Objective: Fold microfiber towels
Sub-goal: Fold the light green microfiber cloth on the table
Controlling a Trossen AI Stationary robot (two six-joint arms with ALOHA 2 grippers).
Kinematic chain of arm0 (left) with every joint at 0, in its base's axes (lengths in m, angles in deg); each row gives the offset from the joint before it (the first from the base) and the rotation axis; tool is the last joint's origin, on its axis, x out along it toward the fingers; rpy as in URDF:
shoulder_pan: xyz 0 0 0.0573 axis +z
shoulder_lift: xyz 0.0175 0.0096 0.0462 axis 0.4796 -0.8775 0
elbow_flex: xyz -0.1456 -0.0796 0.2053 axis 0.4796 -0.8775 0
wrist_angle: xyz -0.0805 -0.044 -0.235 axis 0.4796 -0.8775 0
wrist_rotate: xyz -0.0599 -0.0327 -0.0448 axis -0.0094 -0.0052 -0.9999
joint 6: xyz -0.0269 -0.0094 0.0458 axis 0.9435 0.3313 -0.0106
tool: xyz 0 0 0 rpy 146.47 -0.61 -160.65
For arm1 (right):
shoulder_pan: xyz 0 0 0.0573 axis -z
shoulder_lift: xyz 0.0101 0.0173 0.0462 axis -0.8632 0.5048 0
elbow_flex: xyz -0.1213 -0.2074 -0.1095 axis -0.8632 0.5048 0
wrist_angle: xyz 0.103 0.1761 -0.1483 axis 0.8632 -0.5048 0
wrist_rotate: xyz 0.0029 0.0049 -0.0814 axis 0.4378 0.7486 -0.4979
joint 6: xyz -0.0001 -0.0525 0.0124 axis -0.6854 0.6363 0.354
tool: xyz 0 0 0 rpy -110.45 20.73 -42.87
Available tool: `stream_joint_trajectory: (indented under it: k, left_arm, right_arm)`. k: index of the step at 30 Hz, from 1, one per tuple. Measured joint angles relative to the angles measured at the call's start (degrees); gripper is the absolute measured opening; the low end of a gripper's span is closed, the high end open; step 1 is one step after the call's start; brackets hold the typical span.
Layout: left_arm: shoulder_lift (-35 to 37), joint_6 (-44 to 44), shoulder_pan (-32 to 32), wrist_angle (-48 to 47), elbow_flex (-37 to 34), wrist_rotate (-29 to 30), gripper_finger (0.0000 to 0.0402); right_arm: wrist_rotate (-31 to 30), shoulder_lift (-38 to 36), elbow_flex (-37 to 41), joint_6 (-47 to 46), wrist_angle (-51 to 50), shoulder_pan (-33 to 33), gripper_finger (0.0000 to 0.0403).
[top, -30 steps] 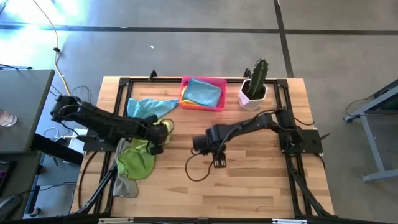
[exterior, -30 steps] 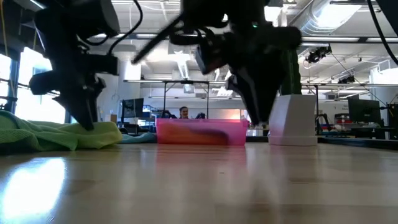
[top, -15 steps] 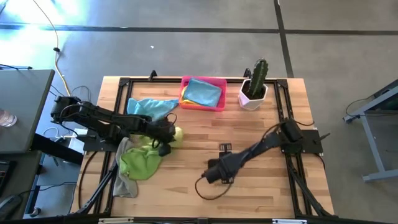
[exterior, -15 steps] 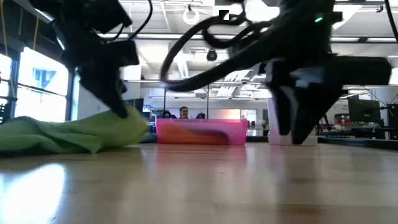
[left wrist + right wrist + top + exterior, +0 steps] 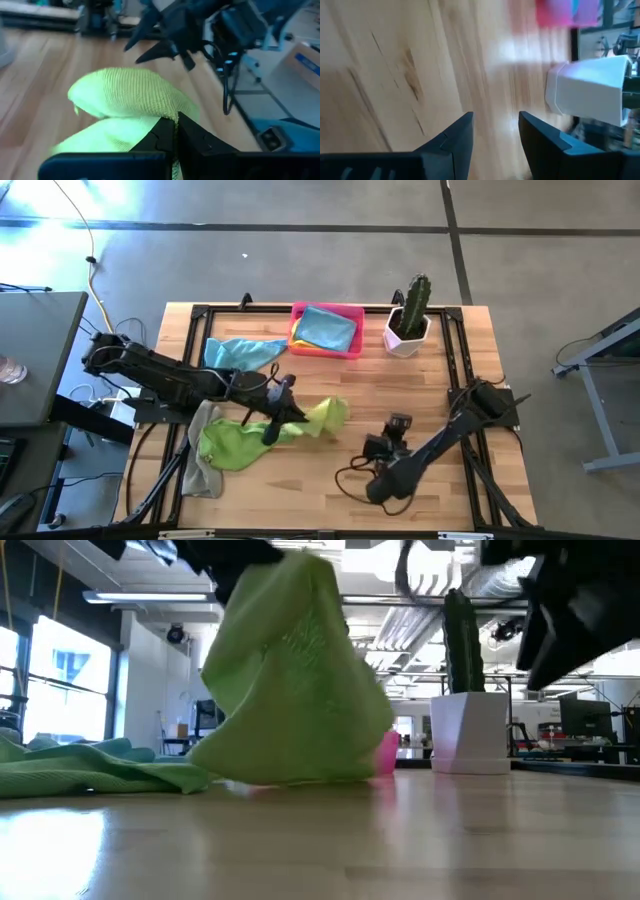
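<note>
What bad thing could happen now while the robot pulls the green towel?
The left gripper pinches only an edge of the lime green towel, so it might slip free. The towel's other end lies bunched on a grey towel at the table's edge, which might drag along. The open right gripper waits nearby and could get bumped.

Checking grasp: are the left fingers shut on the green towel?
Yes, the left gripper pinches the green towel, fingers closed on its edge.

The wooden bench [image 5: 420, 385] carries a pink tray [image 5: 345, 345], a white cactus pot [image 5: 407, 338], and blue [image 5: 235, 352], green [image 5: 228, 445] and grey [image 5: 200, 478] towels.
</note>
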State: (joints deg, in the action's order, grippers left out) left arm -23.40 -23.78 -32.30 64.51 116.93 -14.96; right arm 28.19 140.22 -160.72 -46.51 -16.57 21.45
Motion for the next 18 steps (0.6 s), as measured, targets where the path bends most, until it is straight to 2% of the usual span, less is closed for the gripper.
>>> stream_joint_trajectory:
  k: [3, 6, 8, 10, 14, 18]
  left_arm:
    - [0.0, 0.7, -2.0, -2.0, 0.4, 0.1, 0.0001]
    - [-0.4, 3.2, -4.2, -7.1, 0.4, 0.3, 0.0001]
    - [-1.8, 4.0, -5.8, -10.0, 0.4, 1.2, 0.0001]
    - [-3.0, 5.0, -7.0, -11.7, 0.3, 2.4, 0.0001]
    - [-7.3, 5.0, -8.8, -11.8, 0.3, 2.7, 0.0001]
    - [-10.8, 5.0, -10.6, -12.8, 0.4, 2.9, 0.0001]
  right_arm:
    - [-6.5, -0.5, 1.5, -8.8, 3.3, -1.6, 0.0149]
    - [-19.0, -0.6, 2.9, -18.0, 10.0, -2.9, 0.0149]
    - [-26.8, -0.6, 4.7, -20.3, 17.4, -3.3, 0.0149]
    - [-30.4, -0.6, 6.1, -19.5, 25.3, -2.9, 0.0149]
    - [-28.6, -0.6, 8.1, -14.4, 37.3, -0.3, 0.0149]
    - [-21.4, -0.6, 8.6, -8.8, 44.6, 2.8, 0.0154]
